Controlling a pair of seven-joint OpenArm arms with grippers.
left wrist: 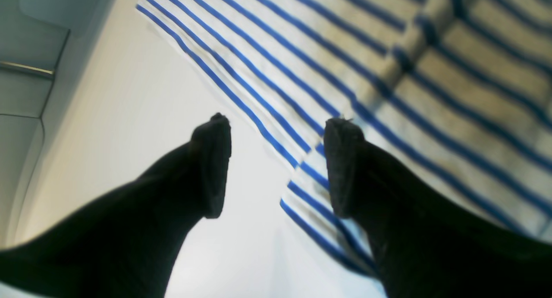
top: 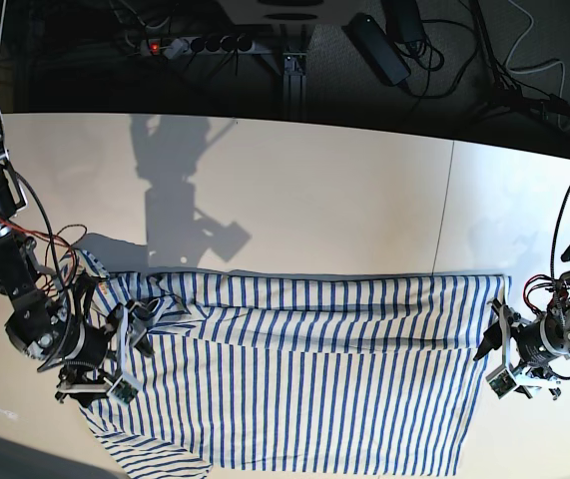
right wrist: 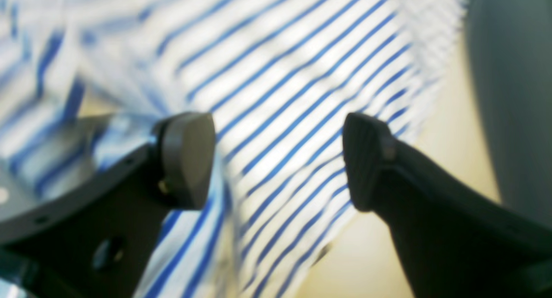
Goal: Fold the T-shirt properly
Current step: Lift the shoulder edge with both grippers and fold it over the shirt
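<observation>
**Long axis across the desk, one claw at each end**

Spread mostly flat on the white desk (top: 324, 190), the T-shirt (top: 304, 379), with its long axis running side to side across the base view and stripes crossing that axis. At the shirt's left end in that view, rumpled sleeve cloth; here the right claw (top: 125, 361), over the cloth itself, jaws parted with nothing between them (striped fabric directly beneath the pads in the right wrist view, blurred). From the right claw (right wrist: 278, 160), shirt body spreading away up and to the left of that picture, its edge just past the far finger.

At the shirt's right end, the left claw (top: 499, 361), jaws likewise apart and empty, just at the straight side edge. In the left wrist view, left claw (left wrist: 276, 166) astride that edge: one finger over bare desk, the other over the T-shirt (left wrist: 388, 73).

Judged equally near, each to its own end; likely a lift along the long axis.
</observation>
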